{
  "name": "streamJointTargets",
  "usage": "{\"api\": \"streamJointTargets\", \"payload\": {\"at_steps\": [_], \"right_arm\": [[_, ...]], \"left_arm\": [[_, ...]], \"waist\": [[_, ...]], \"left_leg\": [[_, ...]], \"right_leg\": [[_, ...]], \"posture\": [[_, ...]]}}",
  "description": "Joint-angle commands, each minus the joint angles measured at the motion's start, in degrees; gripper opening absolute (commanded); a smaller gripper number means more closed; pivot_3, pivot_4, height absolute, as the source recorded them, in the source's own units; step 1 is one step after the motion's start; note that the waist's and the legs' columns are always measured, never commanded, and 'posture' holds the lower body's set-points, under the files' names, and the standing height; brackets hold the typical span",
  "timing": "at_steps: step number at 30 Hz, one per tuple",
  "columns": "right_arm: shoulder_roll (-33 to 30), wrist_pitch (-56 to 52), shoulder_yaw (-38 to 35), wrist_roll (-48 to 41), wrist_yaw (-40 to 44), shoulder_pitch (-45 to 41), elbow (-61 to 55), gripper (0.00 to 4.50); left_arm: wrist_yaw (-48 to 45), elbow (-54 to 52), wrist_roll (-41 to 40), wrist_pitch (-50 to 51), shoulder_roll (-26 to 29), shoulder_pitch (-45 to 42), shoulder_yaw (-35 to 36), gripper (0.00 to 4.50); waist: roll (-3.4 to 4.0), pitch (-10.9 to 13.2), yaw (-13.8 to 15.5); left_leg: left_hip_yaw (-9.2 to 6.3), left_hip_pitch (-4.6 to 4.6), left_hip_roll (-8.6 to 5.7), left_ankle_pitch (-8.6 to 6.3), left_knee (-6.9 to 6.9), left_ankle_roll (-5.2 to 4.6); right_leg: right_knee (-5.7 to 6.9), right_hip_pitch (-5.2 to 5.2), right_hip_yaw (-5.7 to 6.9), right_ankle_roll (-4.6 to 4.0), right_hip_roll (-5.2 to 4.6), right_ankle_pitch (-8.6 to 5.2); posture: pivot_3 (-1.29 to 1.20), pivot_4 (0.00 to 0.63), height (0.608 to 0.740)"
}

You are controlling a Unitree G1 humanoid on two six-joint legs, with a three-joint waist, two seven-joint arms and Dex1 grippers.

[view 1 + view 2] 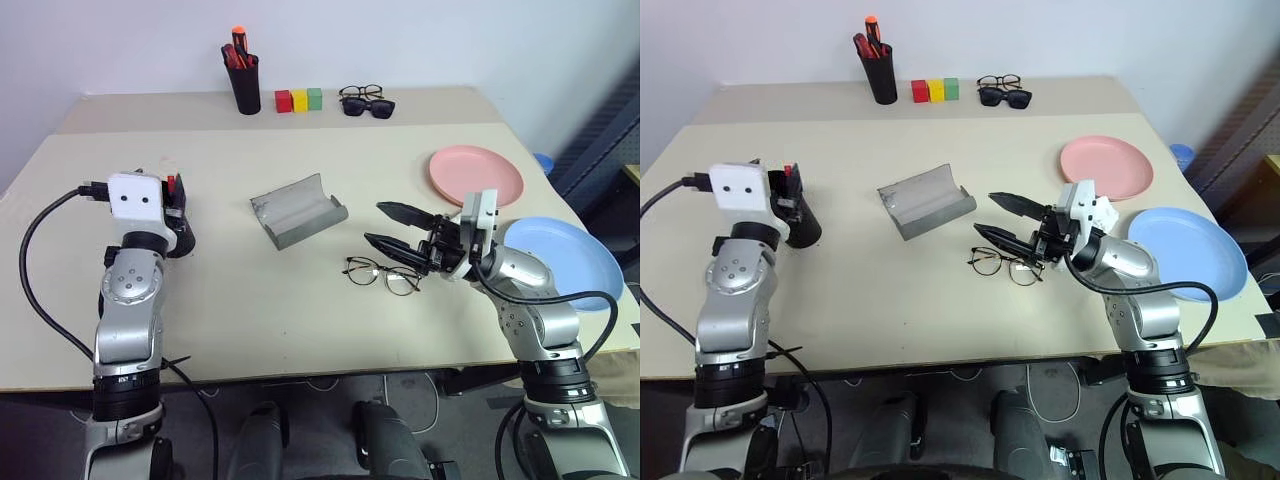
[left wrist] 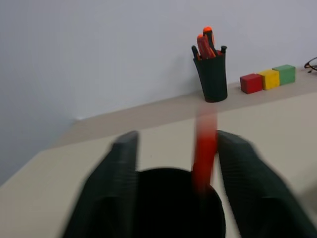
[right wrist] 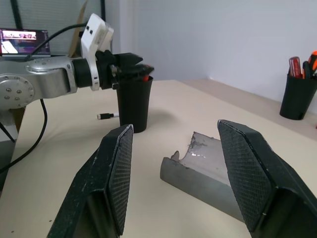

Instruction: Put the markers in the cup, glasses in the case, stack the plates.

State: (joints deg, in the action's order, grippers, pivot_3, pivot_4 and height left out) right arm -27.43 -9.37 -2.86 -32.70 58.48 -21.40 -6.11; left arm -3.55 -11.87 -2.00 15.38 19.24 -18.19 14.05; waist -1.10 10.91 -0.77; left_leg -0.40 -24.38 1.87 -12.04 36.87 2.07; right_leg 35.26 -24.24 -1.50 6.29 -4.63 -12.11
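Left wrist view shows your left pincer [image 2: 173, 188] spread above the cup [image 2: 176, 203], a red marker [image 2: 204, 153] dropping in, while your right pincer [image 1: 395, 227] hangs spread over the glasses [image 1: 382, 275] beside the open case [image 1: 297, 209], plates [image 1: 476, 173] unstacked.

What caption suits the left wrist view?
Open left claw over the black cup, a red-capped marker dropping in.

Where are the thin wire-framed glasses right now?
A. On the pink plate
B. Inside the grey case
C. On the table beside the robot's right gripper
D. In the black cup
C: the glasses lie flat on the table, just below the right gripper, and the open grey case holds nothing.
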Motion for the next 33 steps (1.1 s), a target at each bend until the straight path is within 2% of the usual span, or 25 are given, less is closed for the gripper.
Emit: {"api": "streamJointTargets", "payload": {"at_steps": [1, 5, 10, 14, 21, 23, 27, 30, 33], "right_arm": [[-0.3, 1.7, -1.5, 0.0, 0.7, 0.4, -0.2, 2.76], [-0.3, 2.7, -1.3, 0.7, 1.6, 0.8, 1.3, 2.76], [0.5, 4.2, -0.5, 1.5, 2.6, -0.2, 4.0, 2.76], [1.2, 5.1, 0.1, 2.2, 3.5, -1.6, 6.3, 2.76], [2.0, 5.8, 0.6, 3.0, 4.4, -2.9, 8.0, 2.76], [2.1, 5.8, 0.7, 3.1, 4.4, -3.0, 8.1, 2.76], [2.2, 5.8, 0.9, 3.3, 4.3, -2.9, 8.0, 2.76], [2.2, 5.6, 0.9, 3.5, 3.8, -2.4, 7.2, 2.76], [2.1, 5.4, 0.9, 3.6, 3.1, -1.8, 6.3, 2.76]], "left_arm": [[-2.1, -4.3, -3.1, -1.9, 0.3, 0.2, 1.5, 3.85], [-6.3, -8.9, -10.7, 2.0, 1.9, 0.8, 5.3, 3.85], [-12.1, -12.7, -22.1, 9.2, 6.9, 4.6, 13.3, 3.85], [-16.5, -10.7, -27.4, 15.6, 14.4, 8.9, 20.7, 3.85], [-26.7, -4.2, -32.9, 25.3, 28.3, 15.6, 28.2, 3.85], [-28.9, -0.5, -33.4, 29.3, 32.5, 15.7, 27.9, 3.85], [-30.1, 7.0, -30.3, 36.2, 39.6, 14.4, 20.9, 3.85], [-29.4, 13.1, -26.7, 38.8, 42.9, 10.4, 13.3, 3.85], [-30.4, 17.1, -24.8, 39.6, 43.9, 5.2, 8.0, 3.85]], "waist": [[0.00, 0.0, 0.1], [0.00, 0.0, 0.0], [0.00, 0.0, -0.4], [0.00, 0.0, -0.4], [-0.02, 0.0, -0.1], [-0.01, 0.0, -0.1], [-0.01, 0.0, -0.3], [-0.01, 0.0, -0.2], [-0.01, 0.0, -0.3]], "left_leg": [[0.00, -0.01, 0.00, 0.00, 0.00, 0.00], [0.00, -0.01, 0.00, 0.00, 0.01, 0.00], [0.01, 0.04, 0.03, 0.00, -0.07, 0.00], [0.01, 0.03, 0.03, 0.00, -0.07, 0.00], [0.05, 0.01, 0.04, -0.02, -0.10, 0.03], [0.05, 0.00, 0.05, -0.03, -0.11, 0.04], [0.11, 0.02, 0.05, -0.03, -0.31, 0.05], [0.13, 0.05, 0.04, 0.02, -0.58, 0.12], [0.13, 0.04, 0.05, 0.06, -0.77, 0.16]], "right_leg": [[-0.01, 0.00, 0.00, 0.00, 0.00, 0.00], [-0.02, 0.00, 0.00, -0.01, -0.01, 0.00], [0.00, -0.03, 0.00, -0.02, 0.00, -0.01], [-0.01, -0.05, 0.00, -0.03, 0.00, -0.02], [-0.10, -0.10, 0.01, -0.06, -0.06, -0.03], [-0.13, -0.13, 0.02, -0.09, -0.06, -0.02], [-0.23, -0.20, 0.02, -0.11, -0.10, -0.01], [-0.23, -0.29, 0.02, -0.12, -0.10, -0.01], [-0.23, -0.40, 0.02, -0.15, -0.07, -0.02]], "posture": [[0.00, 0.150, 0.740], [0.00, 0.150, 0.740], [0.00, 0.150, 0.740], [0.00, 0.150, 0.740], [0.00, 0.150, 0.740], [0.00, 0.150, 0.740], [0.00, 0.150, 0.740], [0.00, 0.150, 0.740], [0.00, 0.150, 0.740]]}}
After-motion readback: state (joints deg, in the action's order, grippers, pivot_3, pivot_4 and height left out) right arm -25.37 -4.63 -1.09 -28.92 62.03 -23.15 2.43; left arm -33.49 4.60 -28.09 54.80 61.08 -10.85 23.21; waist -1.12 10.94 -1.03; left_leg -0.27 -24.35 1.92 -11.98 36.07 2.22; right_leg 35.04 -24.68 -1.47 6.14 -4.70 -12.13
